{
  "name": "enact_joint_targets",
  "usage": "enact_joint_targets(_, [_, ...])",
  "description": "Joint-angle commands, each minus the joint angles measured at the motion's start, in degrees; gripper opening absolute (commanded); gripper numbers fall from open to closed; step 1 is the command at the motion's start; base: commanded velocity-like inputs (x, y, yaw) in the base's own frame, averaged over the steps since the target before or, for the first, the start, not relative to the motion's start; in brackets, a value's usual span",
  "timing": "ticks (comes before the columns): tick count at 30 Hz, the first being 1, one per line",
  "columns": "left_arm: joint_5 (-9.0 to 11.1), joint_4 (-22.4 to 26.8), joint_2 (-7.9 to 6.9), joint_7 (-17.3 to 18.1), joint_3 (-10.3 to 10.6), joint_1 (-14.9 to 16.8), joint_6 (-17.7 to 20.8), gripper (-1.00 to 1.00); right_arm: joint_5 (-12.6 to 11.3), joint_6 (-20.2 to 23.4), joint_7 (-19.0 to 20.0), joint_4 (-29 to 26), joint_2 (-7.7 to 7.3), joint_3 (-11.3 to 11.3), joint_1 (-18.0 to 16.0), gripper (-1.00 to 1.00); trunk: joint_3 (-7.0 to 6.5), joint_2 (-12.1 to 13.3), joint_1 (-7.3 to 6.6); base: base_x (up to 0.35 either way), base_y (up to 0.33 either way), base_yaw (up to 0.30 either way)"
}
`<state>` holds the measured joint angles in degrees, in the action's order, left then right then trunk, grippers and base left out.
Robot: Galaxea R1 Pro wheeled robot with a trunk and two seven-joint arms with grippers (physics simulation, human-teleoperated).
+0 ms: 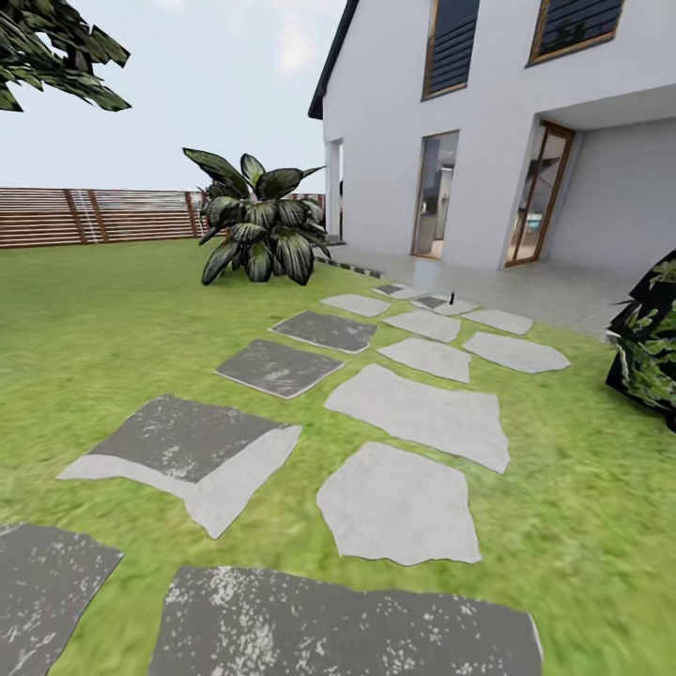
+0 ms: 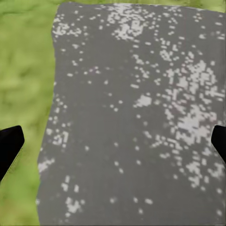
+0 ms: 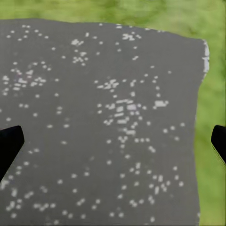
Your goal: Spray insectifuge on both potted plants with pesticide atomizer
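I am in the garden, on a green lawn (image 1: 103,319) crossed by a path of grey stepping stones (image 1: 399,502). I cannot make out the pesticide atomizer for sure, but two leafy plants are in view. My left gripper (image 2: 113,148) hangs open over a dark speckled stone (image 2: 136,117), its black fingertips (image 2: 9,146) wide apart with nothing between them. The right gripper (image 3: 113,146) is open too, over the right part of the same stone (image 3: 103,122), and holds nothing. A tiny dark upright object (image 1: 451,300) stands on a far stone near the house, too small to identify.
A big striped leafy plant (image 1: 258,230) grows from the grass ahead on the left. A dark leafy plant (image 1: 648,347) juts in at the right edge. A white house (image 1: 488,122) with a tiled terrace stands ahead. A brown slat fence (image 1: 94,216) closes the far left.
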<state>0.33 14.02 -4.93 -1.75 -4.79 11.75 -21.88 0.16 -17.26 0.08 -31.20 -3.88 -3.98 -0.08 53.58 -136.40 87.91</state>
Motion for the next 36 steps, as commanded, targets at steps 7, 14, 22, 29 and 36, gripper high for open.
enact_joint_targets(7, [0.1,0.0,0.01,0.0,-0.1,0.0,-0.2,1.00,0.0,-0.1,0.0,0.0,0.01,-0.1,0.0,1.00,0.05,0.0,0.03,0.339,0.000,0.000])
enact_joint_targets(14, [0.1,0.0,0.01,0.0,-0.1,0.0,-0.2,1.00,0.0,-0.1,0.0,0.0,0.01,-0.1,0.0,1.00,0.05,0.0,0.03,0.339,0.000,0.000])
enact_joint_targets(22, [0.0,0.0,0.01,0.0,-0.1,0.0,-0.2,1.00,0.0,-0.1,0.0,0.0,0.01,-0.1,0.0,1.00,0.05,0.0,0.03,0.339,0.000,0.000])
enact_joint_targets(29, [-0.1,0.0,0.01,0.0,-0.1,0.0,-0.2,1.00,0.0,-0.1,0.0,0.0,0.01,-0.1,0.0,1.00,0.05,0.0,0.03,0.339,0.000,0.000])
enact_joint_targets(36, [-0.2,0.0,0.01,0.0,-0.1,0.0,-0.2,1.00,0.0,-0.1,0.0,0.0,0.01,-0.1,0.0,1.00,0.05,0.0,0.03,0.339,0.000,0.000])
